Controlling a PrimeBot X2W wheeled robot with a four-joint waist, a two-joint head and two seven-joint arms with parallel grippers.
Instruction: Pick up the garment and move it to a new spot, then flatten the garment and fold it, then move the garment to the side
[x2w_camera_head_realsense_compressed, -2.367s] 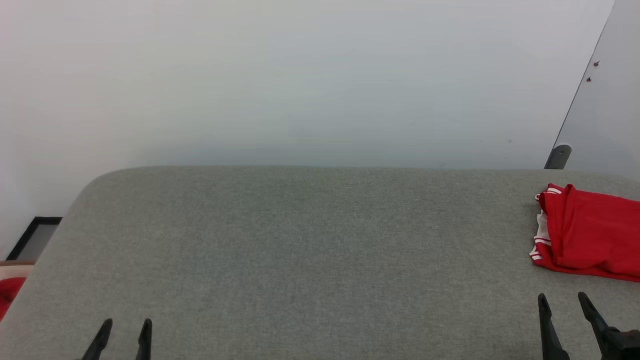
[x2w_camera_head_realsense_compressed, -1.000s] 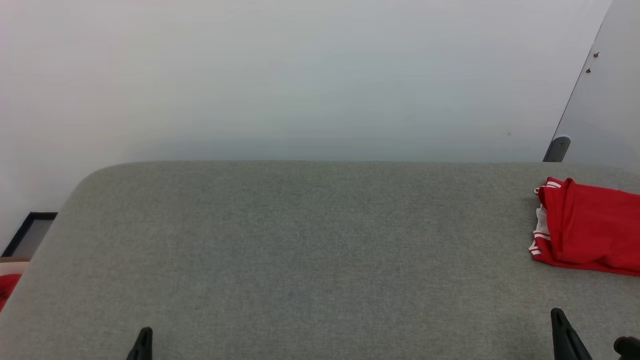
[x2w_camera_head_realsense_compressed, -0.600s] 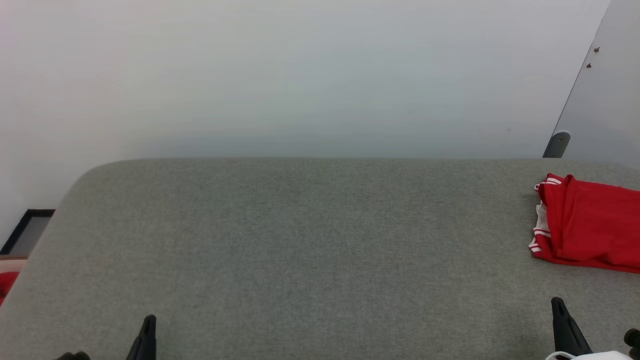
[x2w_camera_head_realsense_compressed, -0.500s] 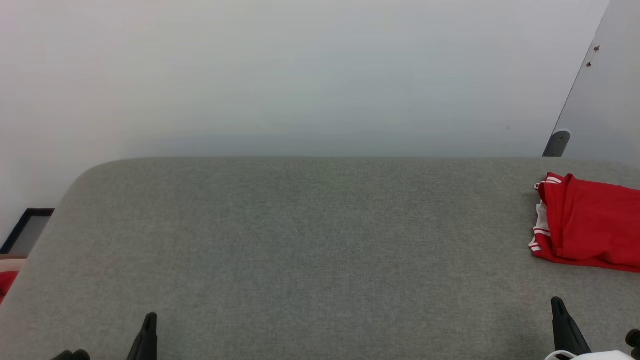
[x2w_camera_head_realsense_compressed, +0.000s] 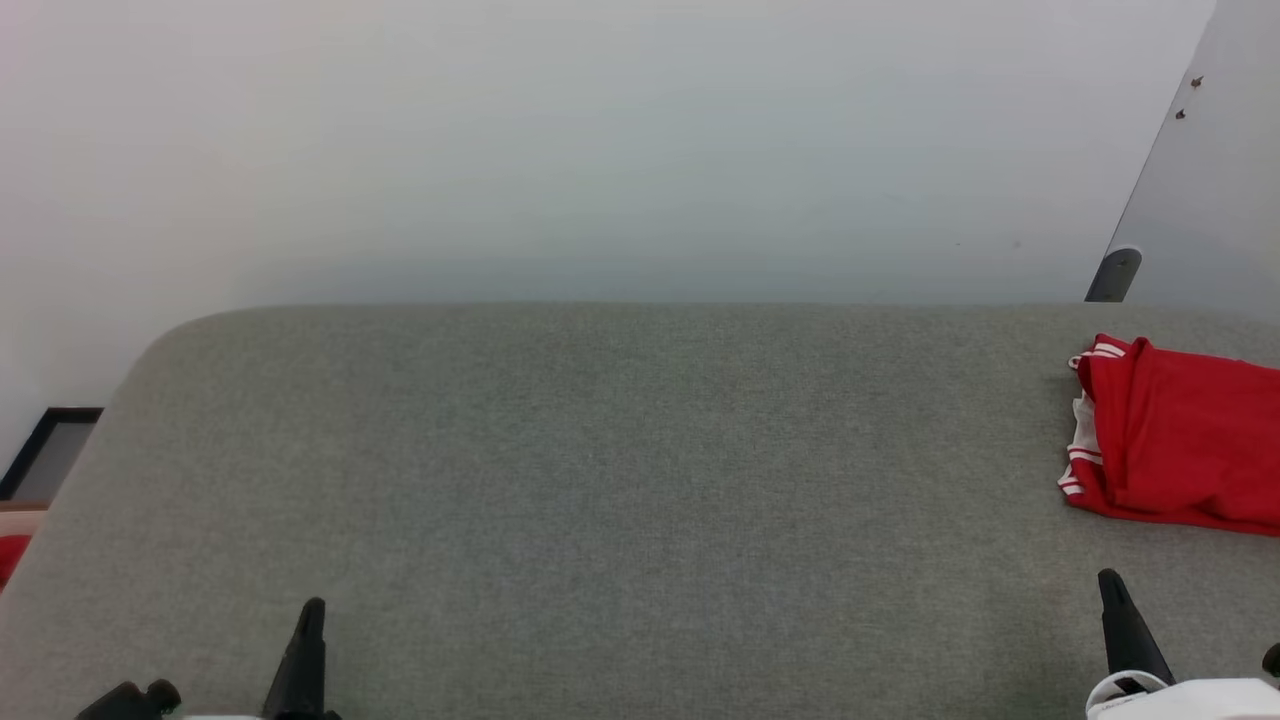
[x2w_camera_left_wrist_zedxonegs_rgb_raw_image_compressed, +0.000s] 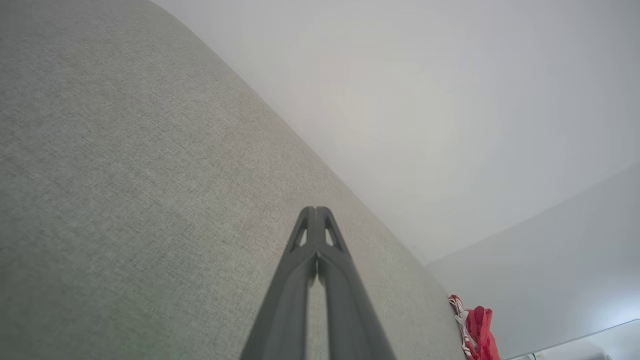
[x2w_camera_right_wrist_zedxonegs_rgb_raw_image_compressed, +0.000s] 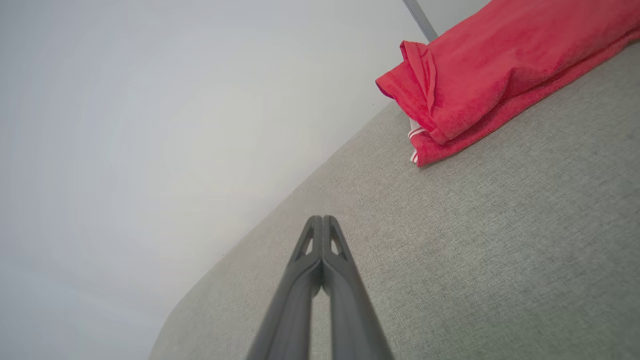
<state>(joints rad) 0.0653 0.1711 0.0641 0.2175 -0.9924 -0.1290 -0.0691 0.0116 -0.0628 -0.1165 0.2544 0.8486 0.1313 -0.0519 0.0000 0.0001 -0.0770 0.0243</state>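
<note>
The garment (x2w_camera_head_realsense_compressed: 1175, 440) lies folded at the right end of the grey upholstered surface (x2w_camera_head_realsense_compressed: 620, 480). It runs off the head view's edge, so only red cloth, a bit of white and striped trim can be seen. A red scrap (x2w_camera_head_realsense_compressed: 8, 562) at the far left is too cropped to identify. The left gripper (x2w_camera_left_wrist_zedxonegs_rgb_raw_image_compressed: 316, 210) and right gripper (x2w_camera_right_wrist_zedxonegs_rgb_raw_image_compressed: 322, 218) hang over the bare fabric, fingers pressed together, holding nothing.

text: none I can read from head or either wrist | numbers: none legible on the garment (x2w_camera_head_realsense_compressed: 1180, 450), whose folded face shows me plain red cloth and red-white striped trim | labels, brands, signs: none readable
</note>
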